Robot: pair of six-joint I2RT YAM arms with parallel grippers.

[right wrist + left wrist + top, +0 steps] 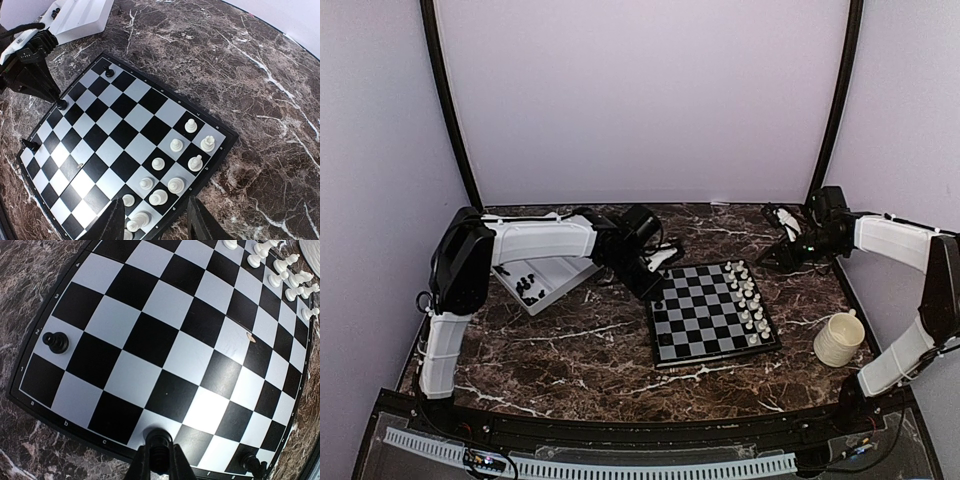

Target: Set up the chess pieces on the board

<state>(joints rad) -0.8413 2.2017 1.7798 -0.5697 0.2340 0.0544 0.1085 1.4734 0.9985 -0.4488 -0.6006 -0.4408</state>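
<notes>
The dark marbled surface [570, 350] fills the lower half of the overhead view, and the board [705, 318] lies on it right of centre. The white tray [568, 270] sits to the board's upper left, near it but apart. A cream mug [839, 338] stands off the board at the lower right.

My left fingers [141, 467] are pressed together on one black chessman [158, 436] at the bottom centre of the left wrist view, over the board's edge row. I cannot tell whether its foot touches the square. My right fingers [112, 222] are spread with nothing between them, hanging above the white chessmen [175, 145] that crowd the board's right side in the overhead view.

Most of the black chessmen [525, 287] lie heaped at the tray's left end. Two stand on the board: a pawn [56, 341] at the left of the left wrist view, and another piece [248, 461] at the bottom right.

I judge these pieces very light, stiff and smooth — easy to tip or flick away. I would pinch each across its narrow upper body from straight above, gently, and let go only once the base sits flat.
</notes>
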